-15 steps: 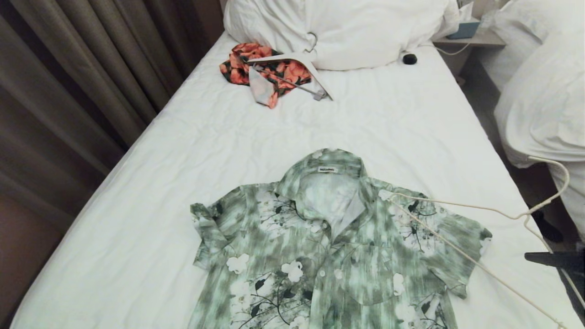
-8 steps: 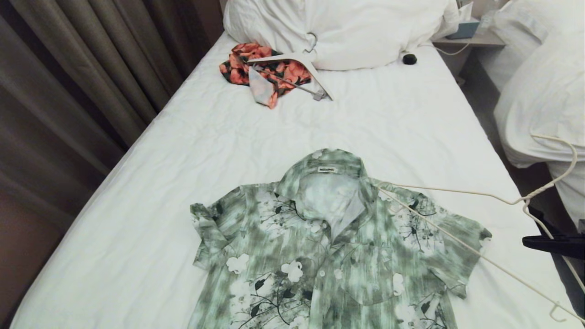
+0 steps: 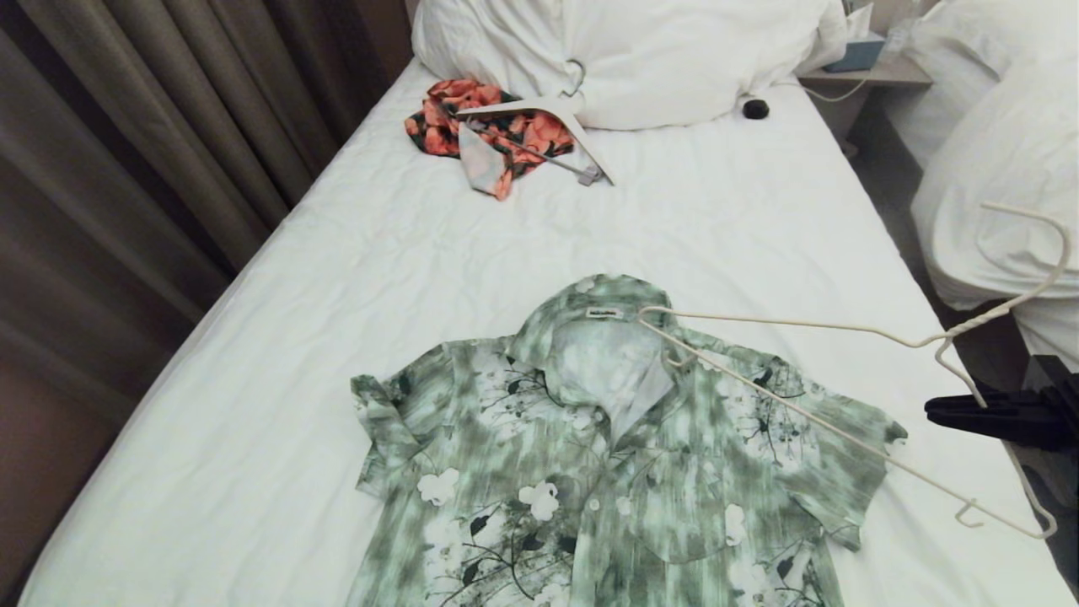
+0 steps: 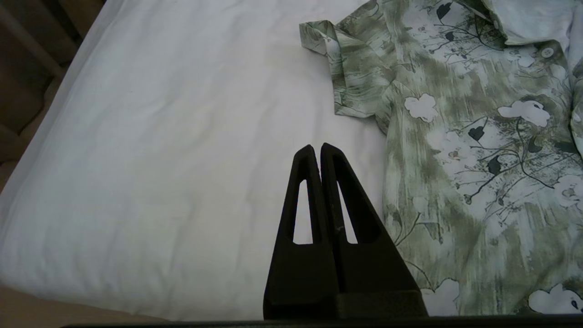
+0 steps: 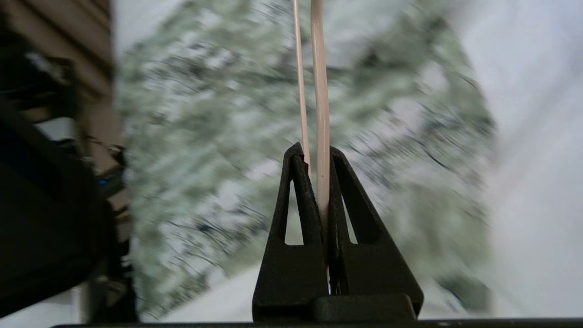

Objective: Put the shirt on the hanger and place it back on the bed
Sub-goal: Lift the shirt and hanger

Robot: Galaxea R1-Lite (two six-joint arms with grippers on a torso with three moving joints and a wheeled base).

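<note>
A green-and-white floral shirt lies flat and face up on the white sheet of the bed, collar toward the pillows, its front buttoned and both short sleeves spread out. The right gripper reaches in from the bed's right edge, jaws pinching the cream wire hanger on its sloping arm just below the neck (the right wrist view shows the wire clamped between the 2 black fingers). The hanger is held tilted, its far corner over the shirt's collar opening beside the white neck label, its long bottom wire crossing the shirt's right shoulder and sleeve, its hook raised toward the neighbouring bed heaped with white duvet. The left gripper, jaws pressed together and holding nothing, hangs over bare sheet just beside the shirt's left sleeve. Near the pillows rest an orange-red floral garment with a flat white hanger lying on it, and a small dark round object.
</note>
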